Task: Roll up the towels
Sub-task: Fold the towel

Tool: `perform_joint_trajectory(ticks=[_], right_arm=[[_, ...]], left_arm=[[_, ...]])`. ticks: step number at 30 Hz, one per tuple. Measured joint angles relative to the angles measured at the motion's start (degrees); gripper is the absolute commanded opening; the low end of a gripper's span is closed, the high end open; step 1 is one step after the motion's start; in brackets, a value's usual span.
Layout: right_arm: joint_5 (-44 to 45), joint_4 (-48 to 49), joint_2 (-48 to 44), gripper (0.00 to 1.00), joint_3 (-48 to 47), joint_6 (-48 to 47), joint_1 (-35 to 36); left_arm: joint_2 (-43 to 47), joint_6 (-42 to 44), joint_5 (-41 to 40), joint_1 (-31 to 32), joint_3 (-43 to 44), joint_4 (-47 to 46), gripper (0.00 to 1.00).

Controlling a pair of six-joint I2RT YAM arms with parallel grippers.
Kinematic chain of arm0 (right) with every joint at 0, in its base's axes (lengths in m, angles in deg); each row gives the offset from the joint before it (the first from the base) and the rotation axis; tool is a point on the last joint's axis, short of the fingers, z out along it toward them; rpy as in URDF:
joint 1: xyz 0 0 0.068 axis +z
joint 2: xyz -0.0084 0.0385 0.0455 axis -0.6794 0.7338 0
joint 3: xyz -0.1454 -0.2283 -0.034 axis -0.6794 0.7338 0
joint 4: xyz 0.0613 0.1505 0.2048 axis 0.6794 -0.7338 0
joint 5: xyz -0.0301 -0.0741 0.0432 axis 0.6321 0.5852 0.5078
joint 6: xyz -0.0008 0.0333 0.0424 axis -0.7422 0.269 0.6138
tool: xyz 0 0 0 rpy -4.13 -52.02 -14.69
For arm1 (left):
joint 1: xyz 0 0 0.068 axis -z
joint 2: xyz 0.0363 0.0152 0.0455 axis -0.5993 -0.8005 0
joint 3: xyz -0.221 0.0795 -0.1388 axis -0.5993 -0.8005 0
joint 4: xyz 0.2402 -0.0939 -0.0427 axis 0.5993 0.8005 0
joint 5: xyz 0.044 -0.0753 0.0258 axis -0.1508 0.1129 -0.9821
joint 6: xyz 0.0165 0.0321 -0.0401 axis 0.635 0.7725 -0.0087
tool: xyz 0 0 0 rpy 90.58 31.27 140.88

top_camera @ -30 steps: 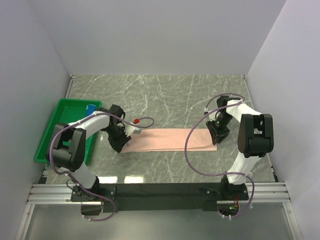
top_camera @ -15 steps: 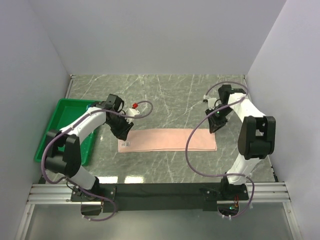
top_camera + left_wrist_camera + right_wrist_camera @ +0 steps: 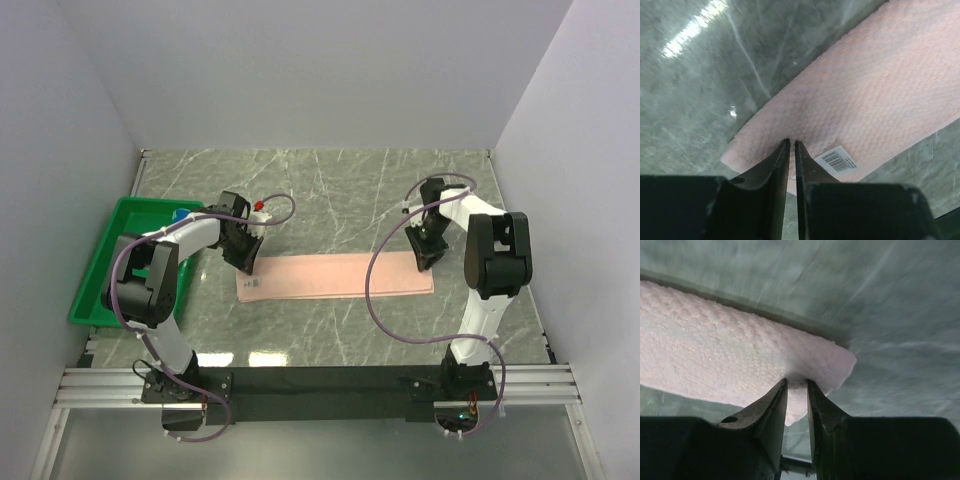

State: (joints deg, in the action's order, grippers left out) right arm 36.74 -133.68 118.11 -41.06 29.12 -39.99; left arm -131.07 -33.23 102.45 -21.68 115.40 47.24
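**Uneven tug could skew the towel [image 3: 340, 277]**

The left gripper [image 3: 244, 264], wrist angled down, is closed to a slit on the far left corner of the towel, which lies flat on the table [image 3: 330, 190]; whether it grips cloth I cannot tell. The right gripper [image 3: 423, 262], likewise low, is opening at the far right corner. Mismatched pulls would bunch or twist it.

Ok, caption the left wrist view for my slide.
Left gripper pinching the edge of the pink towel beside its barcode label, on a grey marble tabletop.
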Motion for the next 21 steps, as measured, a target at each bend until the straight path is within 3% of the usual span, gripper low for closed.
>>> perform_joint_trajectory(ticks=[4,8,14,21], right_arm=[[2.67,2.16,2.97,0.37,-6.08,1.55,-0.07],[2.91,3.15,3.08,0.42,-9.18,1.97,-0.22],[1.6,1.99,-1.9,0.43,-7.21,3.65,-1.31],[-0.26,1.62,-4.39,0.44,-1.36,6.12,-4.79]], left_arm=[[-0.57,-1.01,0.04,-0.33,0.72,-0.13,0.19],[-0.22,-1.36,1.01,-0.44,0.72,0.2,0.31],[5.16,-2.4,3.13,-0.68,0.7,1.92,0.44],[12.39,-2.93,3.74,-0.72,0.74,3.04,0.5]])
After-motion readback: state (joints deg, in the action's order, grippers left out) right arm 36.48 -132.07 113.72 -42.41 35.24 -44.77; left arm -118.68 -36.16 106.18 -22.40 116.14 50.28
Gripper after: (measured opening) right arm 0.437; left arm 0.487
